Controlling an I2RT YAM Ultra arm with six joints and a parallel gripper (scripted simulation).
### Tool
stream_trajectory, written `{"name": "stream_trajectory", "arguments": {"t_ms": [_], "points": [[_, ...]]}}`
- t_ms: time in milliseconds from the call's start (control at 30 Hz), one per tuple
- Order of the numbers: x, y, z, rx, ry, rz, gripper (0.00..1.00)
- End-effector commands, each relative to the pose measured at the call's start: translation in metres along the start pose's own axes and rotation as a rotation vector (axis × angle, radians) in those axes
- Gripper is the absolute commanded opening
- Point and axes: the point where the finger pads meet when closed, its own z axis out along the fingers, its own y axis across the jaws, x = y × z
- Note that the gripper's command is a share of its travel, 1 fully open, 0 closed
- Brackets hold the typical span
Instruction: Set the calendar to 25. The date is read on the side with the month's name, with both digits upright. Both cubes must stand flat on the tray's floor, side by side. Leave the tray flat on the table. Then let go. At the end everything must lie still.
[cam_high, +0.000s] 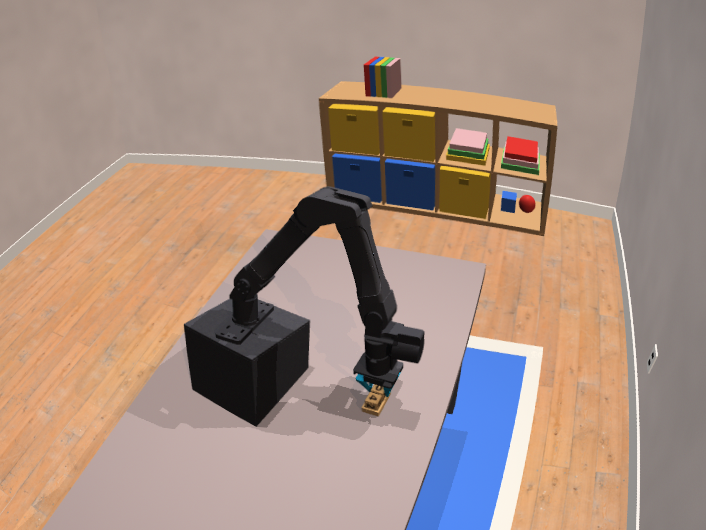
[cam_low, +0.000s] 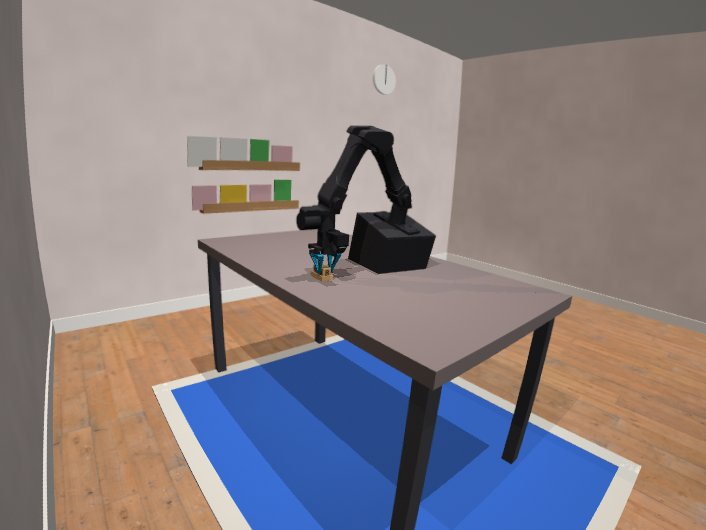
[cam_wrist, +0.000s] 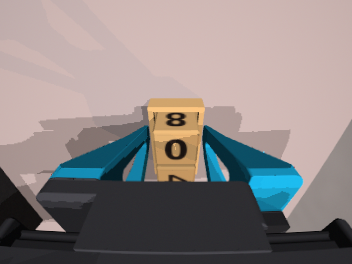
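Note:
A small wooden calendar tray sits on the table near its right edge, and also shows in the exterior view. In the wrist view two wooden cubes stand in the tray in a row. One cube shows 0 on top and 8 on its side. A partly hidden digit, perhaps a 4, shows below it. My gripper points down over the tray, its blue fingers on either side of the cube with the 0. The fingers are open, with small gaps to the cube. The month's name is hidden.
The arm's black base box stands on the table to the left of the tray. The table's right edge is close to the tray, with a blue rug on the floor below. A shelf unit stands far behind.

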Motion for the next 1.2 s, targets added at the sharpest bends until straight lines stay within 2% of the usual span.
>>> {"name": "stream_trajectory", "arguments": {"t_ms": [0, 233, 300, 733, 1033, 1067, 1167], "points": [[0.0, -0.003, -0.003, 0.009, -0.001, 0.0, 0.47], [0.0, -0.003, -0.019, 0.009, -0.001, 0.0, 0.47], [0.0, -0.003, -0.019, 0.009, -0.001, 0.0, 0.47], [0.0, -0.002, -0.084, 0.009, -0.001, -0.001, 0.47], [0.0, -0.002, -0.092, 0.009, -0.001, -0.001, 0.47], [0.0, -0.002, -0.092, 0.009, -0.001, -0.001, 1.0], [0.0, -0.002, -0.092, 0.009, -0.001, -0.001, 1.0]]}}
